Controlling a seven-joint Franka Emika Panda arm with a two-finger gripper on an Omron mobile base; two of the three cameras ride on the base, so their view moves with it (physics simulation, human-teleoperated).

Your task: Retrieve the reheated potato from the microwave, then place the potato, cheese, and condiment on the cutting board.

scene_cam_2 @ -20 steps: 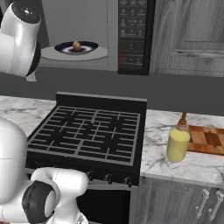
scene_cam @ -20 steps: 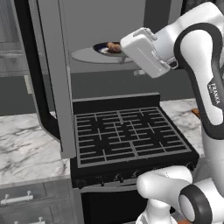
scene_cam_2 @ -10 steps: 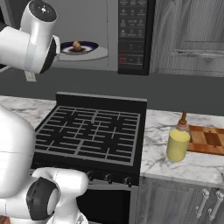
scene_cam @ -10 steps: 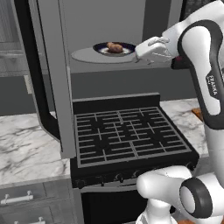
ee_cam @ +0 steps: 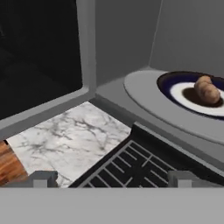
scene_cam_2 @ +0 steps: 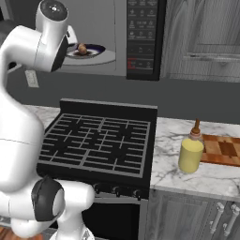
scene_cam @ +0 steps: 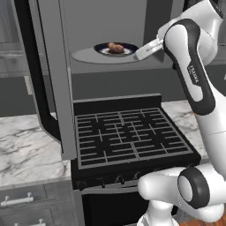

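Note:
The potato (scene_cam: 115,47) (scene_cam_2: 82,48) (ee_cam: 206,89) lies on a dark-rimmed plate (scene_cam: 129,46) on the turntable inside the open microwave (scene_cam_2: 143,37). My gripper (ee_cam: 111,179) (scene_cam: 137,54) hangs just outside the cavity at plate height, to the right of the plate in the left base view, open with nothing between its fingers. From the hand the potato sits off to the upper right. The pale-yellow condiment (scene_cam_2: 191,153) stands on the counter right of the stove, beside the checkered cutting board (scene_cam_2: 225,150). The cheese is out of view.
The microwave door (scene_cam: 53,79) stands swung open to the left, reaching down toward the stove. A black stove with grates (scene_cam: 128,137) lies below. Marble counters (scene_cam: 26,148) (scene_cam_2: 211,176) flank it. My white arm (scene_cam_2: 33,51) hides part of the cavity in the right base view.
The hand has turned and drawn off the plate, so the potato now shows uncovered in the left base view. The elbow has swung up and rightward in the right base view. The jaws stayed open.

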